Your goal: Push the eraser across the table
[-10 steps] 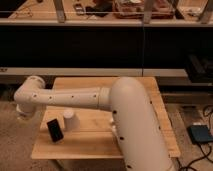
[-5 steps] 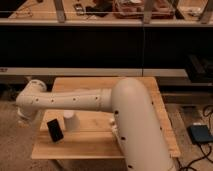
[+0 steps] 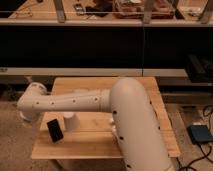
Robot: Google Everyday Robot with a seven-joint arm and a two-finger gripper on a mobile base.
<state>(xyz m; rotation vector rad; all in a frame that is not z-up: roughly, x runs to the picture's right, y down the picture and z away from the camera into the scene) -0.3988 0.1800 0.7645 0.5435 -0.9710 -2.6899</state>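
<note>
The eraser, a flat black block, stands tilted near the front left of the bamboo-top table. A white cup is just to its right. My thick white arm reaches from the lower right across the table to its left edge, passing just above the cup and the eraser. The gripper is hidden behind the arm's rounded left end, above and left of the eraser, and it is partly open. Nothing shows as held.
A small pale object peeks out beside the arm at mid-table. Dark cabinets and a cluttered counter run behind the table. On the floor to the right lie a blue-grey box and cables.
The arm's left end has sunk slightly toward the table's left edge. The eraser and the cup have not moved.
</note>
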